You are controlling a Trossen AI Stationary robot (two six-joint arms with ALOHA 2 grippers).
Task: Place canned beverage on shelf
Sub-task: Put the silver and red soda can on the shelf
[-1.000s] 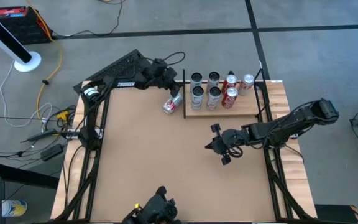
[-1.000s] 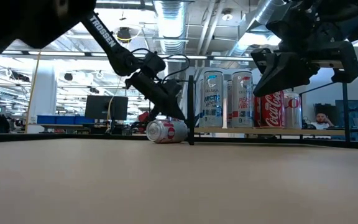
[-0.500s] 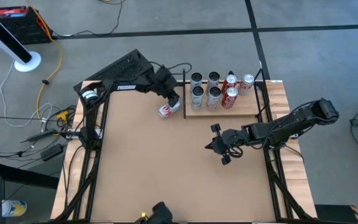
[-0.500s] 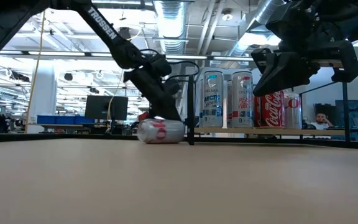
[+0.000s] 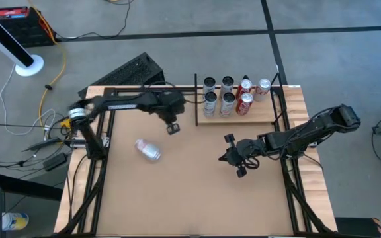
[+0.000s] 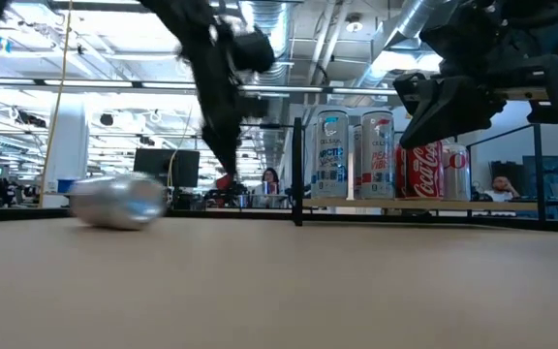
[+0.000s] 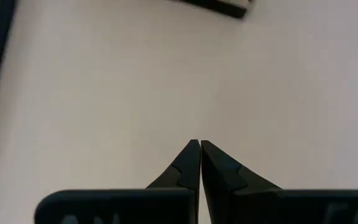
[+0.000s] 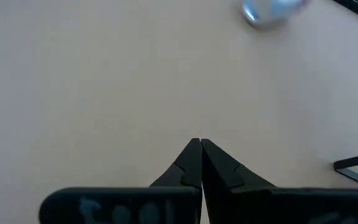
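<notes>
A silver and red can (image 5: 147, 150) lies on its side on the tan tabletop, left of centre; it also shows in the low view (image 6: 119, 202) and the right wrist view (image 8: 267, 11). The shelf (image 5: 260, 111), a pale wood board with black posts, stands at the far right and bears several upright cans (image 5: 227, 96). My left gripper (image 5: 172, 127) is shut and empty, above the table between the lying can and the shelf. My right gripper (image 5: 230, 157) is shut and empty, right of centre.
A black frame rail (image 5: 108, 132) runs along the table's left side and another (image 5: 290, 178) along the right. The shelf's black post (image 6: 298, 174) stands at its left end. Bare tabletop lies toward the near edge.
My left gripper has swept from the shelf's left end toward the table's near-left side and now stands clear of the can. The can, which lay beside the shelf's left post, has rolled across the table toward the left and near side.
</notes>
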